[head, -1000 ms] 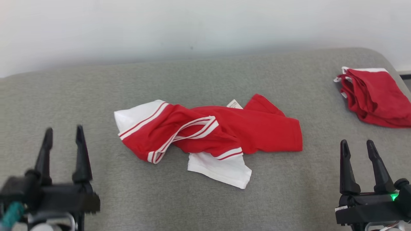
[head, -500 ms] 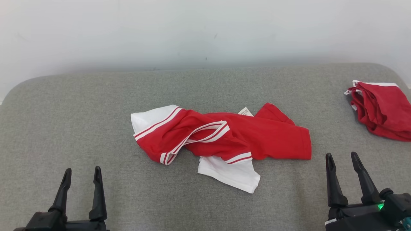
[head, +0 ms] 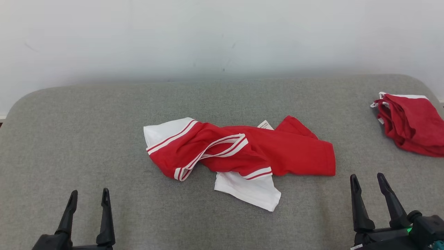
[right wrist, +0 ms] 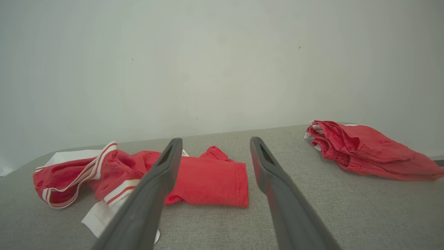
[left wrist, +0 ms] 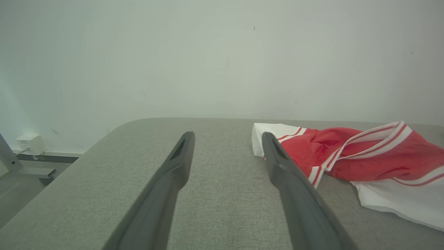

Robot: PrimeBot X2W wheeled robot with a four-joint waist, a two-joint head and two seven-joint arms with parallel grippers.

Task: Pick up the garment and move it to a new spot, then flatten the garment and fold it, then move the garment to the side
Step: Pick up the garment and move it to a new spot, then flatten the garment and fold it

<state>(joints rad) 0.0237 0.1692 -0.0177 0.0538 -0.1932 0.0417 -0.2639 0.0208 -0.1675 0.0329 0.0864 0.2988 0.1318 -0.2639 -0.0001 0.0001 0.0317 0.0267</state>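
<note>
A crumpled red garment (head: 277,152) with white sleeves and striped trim lies bunched in the middle of the grey padded table (head: 86,132). My left gripper (head: 88,196) stands open at the lower left, well short of the garment, nothing between its fingers. My right gripper (head: 367,180) stands open at the lower right, just right of the garment's red hem. In the left wrist view the garment (left wrist: 347,156) lies to the right of my left gripper (left wrist: 227,137). In the right wrist view the garment (right wrist: 208,180) sits ahead and left of my right gripper (right wrist: 215,142).
A second red garment (head: 412,123) lies folded in a heap at the table's far right edge, also seen as the red heap (right wrist: 364,149) in the right wrist view. A pale wall (head: 222,38) rises behind the table. A small white box (left wrist: 31,143) sits by the wall, off the table's left end.
The head camera has shifted, so the whole scene sits lower and further right. The left gripper has dropped to the bottom edge. The garment lies as before.
</note>
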